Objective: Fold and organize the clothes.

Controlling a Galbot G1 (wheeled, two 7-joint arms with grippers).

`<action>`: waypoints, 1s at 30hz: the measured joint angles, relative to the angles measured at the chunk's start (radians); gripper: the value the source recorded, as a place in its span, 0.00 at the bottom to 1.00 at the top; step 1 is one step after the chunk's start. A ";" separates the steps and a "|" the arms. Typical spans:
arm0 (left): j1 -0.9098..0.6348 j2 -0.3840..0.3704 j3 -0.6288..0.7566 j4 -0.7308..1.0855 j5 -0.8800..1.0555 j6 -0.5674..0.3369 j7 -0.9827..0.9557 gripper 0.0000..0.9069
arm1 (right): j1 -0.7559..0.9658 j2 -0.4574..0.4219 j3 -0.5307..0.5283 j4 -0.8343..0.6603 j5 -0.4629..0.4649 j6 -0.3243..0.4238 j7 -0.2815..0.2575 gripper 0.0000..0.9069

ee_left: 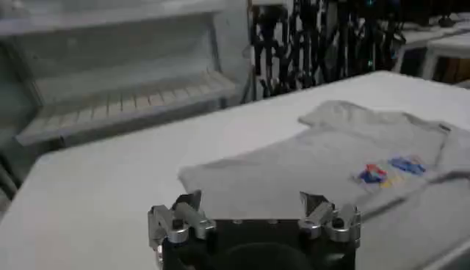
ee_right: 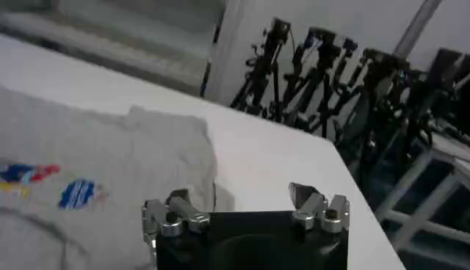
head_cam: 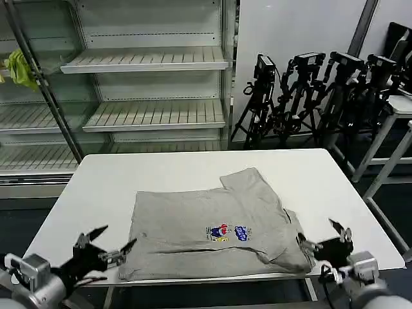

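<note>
a: head view first; what's on the counter [head_cam: 96, 187]?

b: a light grey shirt [head_cam: 212, 225] lies flat on the white counter, near its front edge; it is partly folded, with one sleeve pointing toward the far side and a small coloured print [head_cam: 228, 233] facing up; the left gripper [head_cam: 106, 248] hovers at the front left corner, just beside the shirt's hem, its fingers spread and holding nothing; the right gripper [head_cam: 325, 237] sits at the front right, just beside the folded edge, fingers also released and empty.

a: and behind the counter?

b: empty metal shelves [head_cam: 145, 59] on the left with a yellow-green cloth [head_cam: 19, 69] hanging at their edge; a cluster of black tripods [head_cam: 302, 90] on the right.

a: left wrist view?

b: the left gripper [ee_left: 255, 205] has its fingers [ee_left: 187, 204] apart above bare counter [ee_left: 88, 198]; the shirt [ee_left: 323, 165] lies beyond them, not touched, print [ee_left: 385, 170] visible; the shelves [ee_left: 125, 110] stand further back.

a: right wrist view?

b: the right gripper [ee_right: 239, 202] is likewise spread wide, nothing between its fingers [ee_right: 305, 196]; the shirt [ee_right: 110, 169] lies on the counter [ee_right: 286, 161] beside and beyond it, print [ee_right: 51, 183] showing; the tripods [ee_right: 330, 73] stand past the counter's far edge.
</note>
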 measured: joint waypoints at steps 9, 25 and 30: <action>-0.189 0.039 0.075 0.151 -0.027 -0.034 0.062 1.00 | 0.384 0.055 -0.190 -0.281 0.014 0.072 -0.209 1.00; -0.594 0.062 0.414 0.483 -0.042 -0.084 0.164 1.00 | 0.935 0.235 -0.556 -0.796 0.035 0.100 -0.480 1.00; -0.692 0.050 0.514 0.570 -0.046 -0.112 0.194 1.00 | 1.039 0.305 -0.606 -0.938 0.023 0.090 -0.528 1.00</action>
